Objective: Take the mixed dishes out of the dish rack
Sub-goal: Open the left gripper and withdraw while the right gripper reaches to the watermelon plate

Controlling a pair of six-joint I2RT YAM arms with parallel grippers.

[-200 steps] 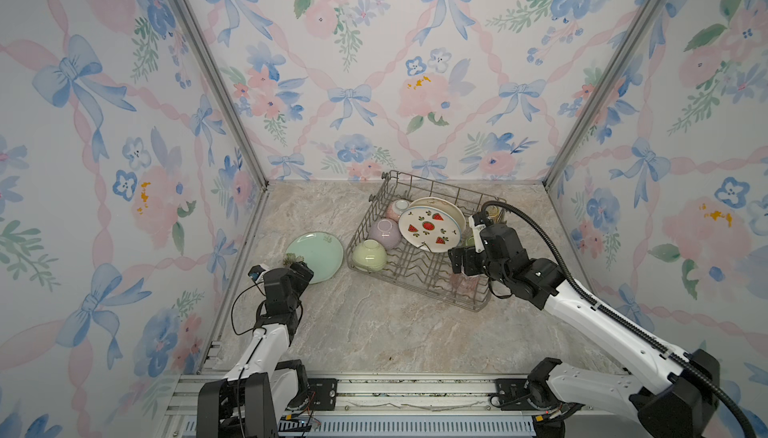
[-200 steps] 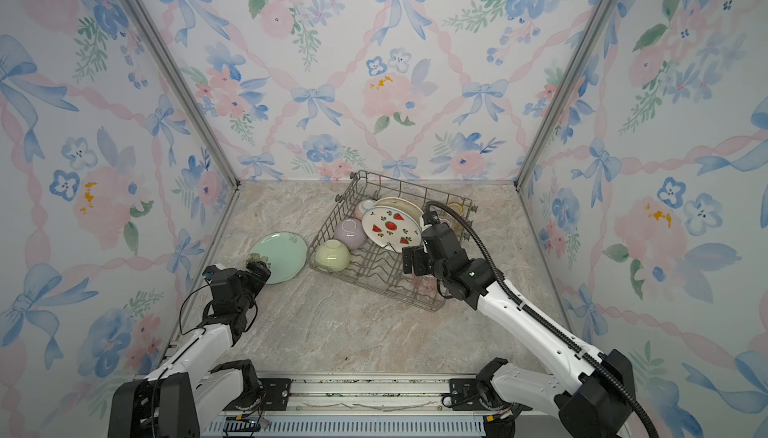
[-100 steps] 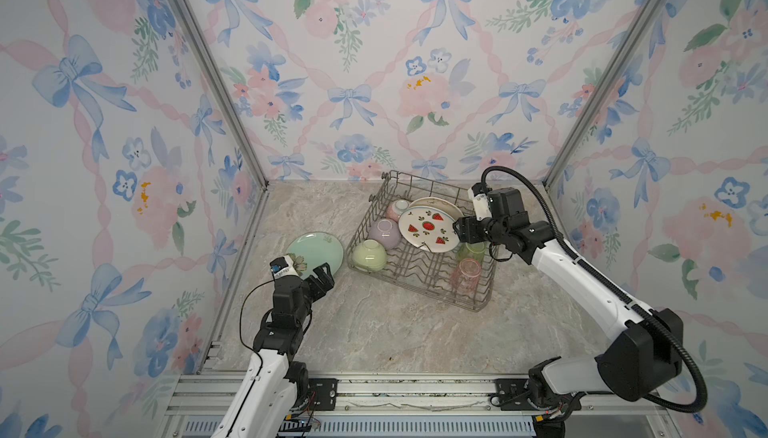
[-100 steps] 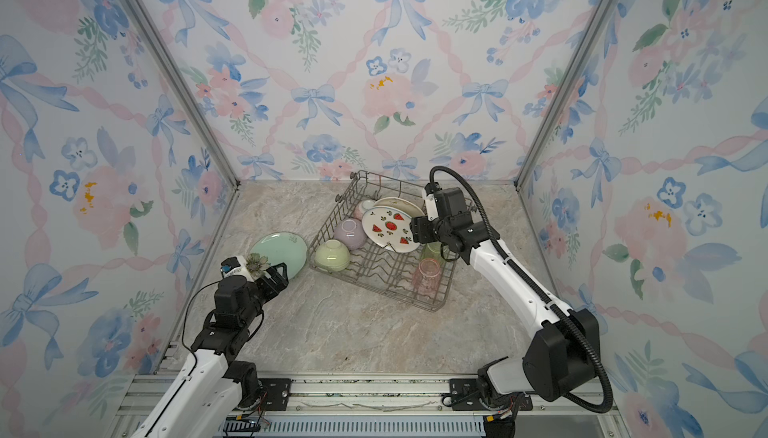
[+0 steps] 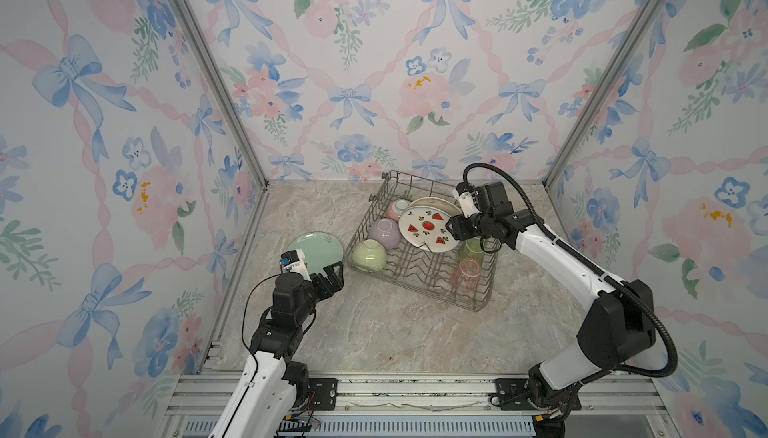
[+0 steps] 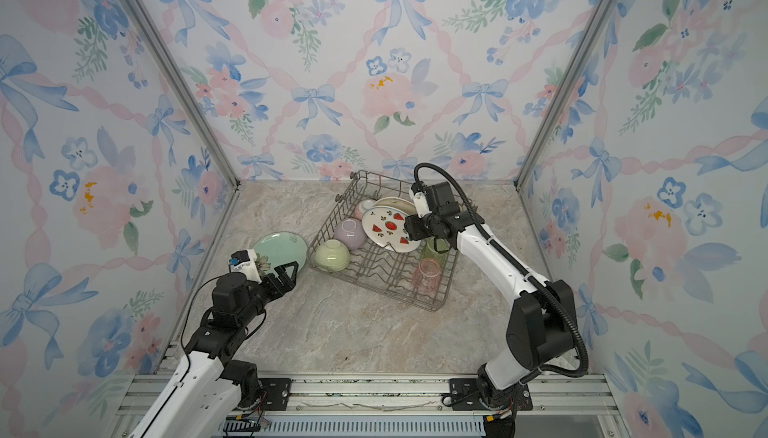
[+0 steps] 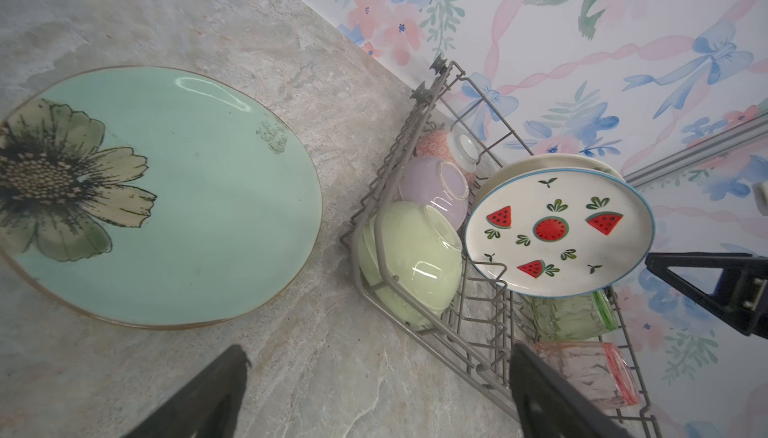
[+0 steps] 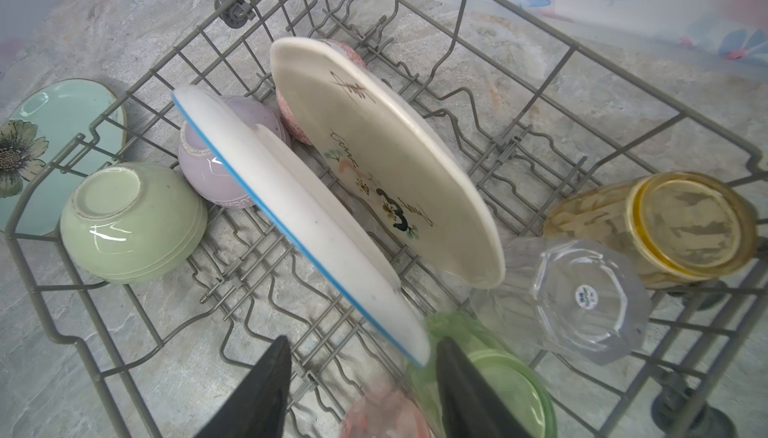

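The grey wire dish rack (image 5: pixel 411 287) holds the white fruit-print plate (image 5: pixel 426 228) and the cream plate (image 8: pixel 386 157) on edge. Beside them lie the green bowl (image 5: pixel 369 255), lilac bowl (image 5: pixel 384 230) and pink bowl (image 5: pixel 397 207). Green (image 5: pixel 471 251), pink (image 5: pixel 467 271), clear (image 8: pixel 582 294) and yellow (image 8: pixel 681 223) tumblers lie in it too. My right gripper (image 8: pixel 363 342) is open and straddles the fruit-print plate's rim, which sits close to one finger (image 8: pixel 461 390). The mint plate (image 5: pixel 313 248) lies flat on the table. Just in front of it, my left gripper (image 5: pixel 332 275) hovers open and empty.
The rack stands skewed at the back middle of the marble table (image 5: pixel 395 340), near the back wall. Patterned walls close in the left, right and back. A metal rail (image 5: pixel 415 390) runs along the front edge.
My right gripper has swung from the rack's front right to the fruit-print plate's edge, and its jaws have narrowed. The left gripper has lifted and shifted right, toward the rack.
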